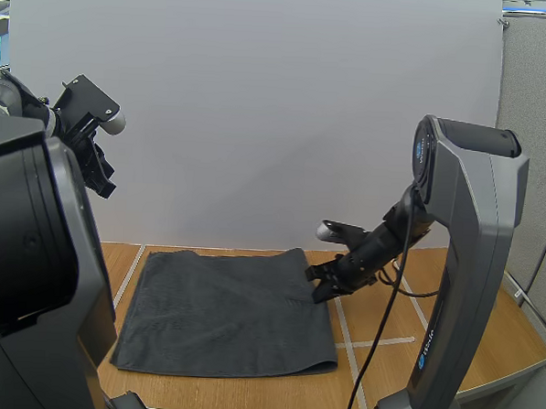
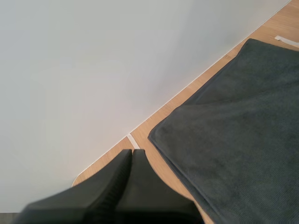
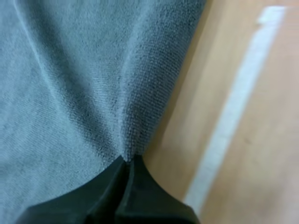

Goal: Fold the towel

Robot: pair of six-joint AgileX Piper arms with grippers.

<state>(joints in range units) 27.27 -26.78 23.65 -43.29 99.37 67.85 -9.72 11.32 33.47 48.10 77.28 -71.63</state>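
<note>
I can't read any words or numbers from here. In the high view, right of centre, my right arm (image 1: 464, 224) carries a small blue round badge (image 1: 420, 150) on its upper joint and blue lettering (image 1: 424, 352) low on its column, both too small to make out.

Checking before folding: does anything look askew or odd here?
Nothing spilled or damaged. The towel lies flat but for one ridge of cloth bunched at its right edge, where the right pincer pinches it. The left pincer hangs shut, high and clear of the towel.
</note>
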